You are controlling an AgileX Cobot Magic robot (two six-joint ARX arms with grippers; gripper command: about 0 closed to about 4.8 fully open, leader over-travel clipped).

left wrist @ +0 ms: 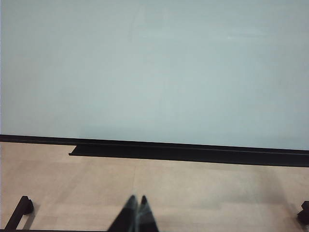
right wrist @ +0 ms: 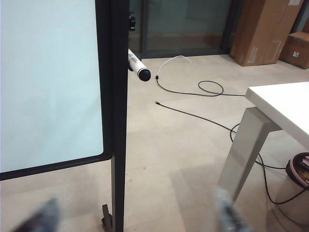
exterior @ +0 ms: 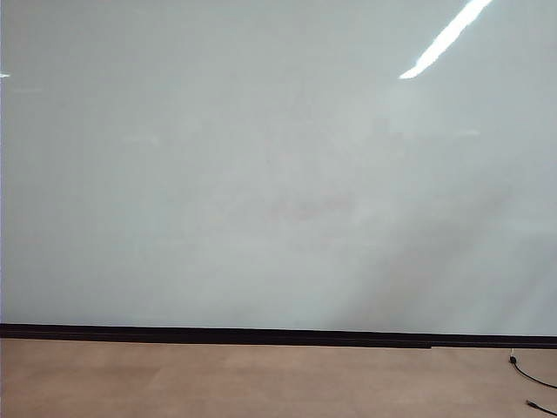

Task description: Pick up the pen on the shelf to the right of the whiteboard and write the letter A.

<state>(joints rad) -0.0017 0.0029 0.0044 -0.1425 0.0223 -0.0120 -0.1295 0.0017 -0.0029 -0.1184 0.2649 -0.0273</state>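
Spread right gripper (right wrist: 135, 217) faces pen (right wrist: 139, 67) beyond whiteboard (right wrist: 48, 82); a clumsy reach could knock it off. Left gripper (left wrist: 136, 208) pressed together.

A very large, glossy, pale grey-white whiteboard (exterior: 261, 165) fills nearly the whole scene, its surface blank apart from faint smudgy traces near the middle. A bright streak of reflected ceiling light (exterior: 446, 38) slants across its upper right corner. Along the board's lower edge runs a thin black strip (exterior: 261, 334). Below that lies the tan, smooth floor (exterior: 244, 379). At the far right, a thin black cable (exterior: 529, 374) curls over the floor just under the strip. Neither robot gripper appears here.
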